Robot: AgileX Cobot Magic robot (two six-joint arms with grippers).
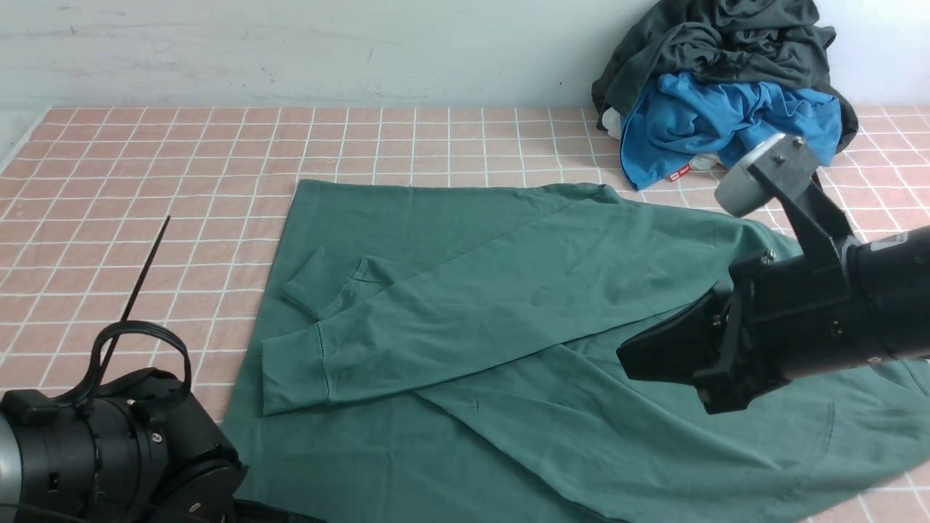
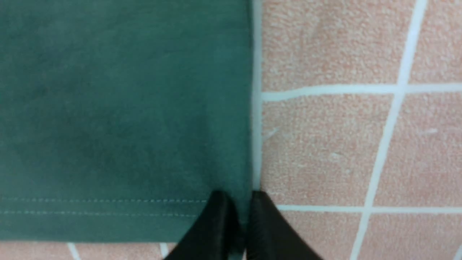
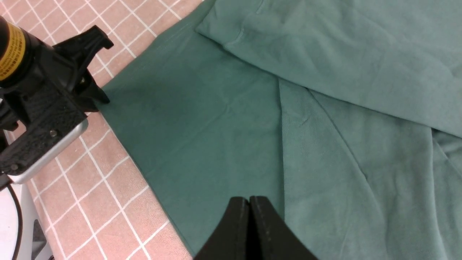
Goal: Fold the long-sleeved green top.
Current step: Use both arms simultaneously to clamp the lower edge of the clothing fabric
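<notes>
The green long-sleeved top (image 1: 508, 290) lies spread on the pink checked cloth, with both sleeves folded across its body and their cuffs (image 1: 294, 378) pointing left. My left gripper (image 2: 238, 196) is closing on the top's (image 2: 108, 108) near-left corner, at the stitched hem, with green fabric between its jaws but not yet pinched. In the right wrist view the left gripper (image 3: 101, 98) touches that same corner. My right gripper (image 1: 628, 359) hovers over the top's right part, shut with nothing in it. Its fingertips (image 3: 249, 200) hang above flat green fabric (image 3: 216, 126).
A heap of a dark charcoal-grey garment (image 1: 726, 43) and a bright blue garment (image 1: 726, 120) sits at the back right against the white wall. Pink checked cloth (image 1: 145, 181) extends left of the top. A thin black cable (image 1: 145, 269) rises from my left arm (image 1: 109, 450).
</notes>
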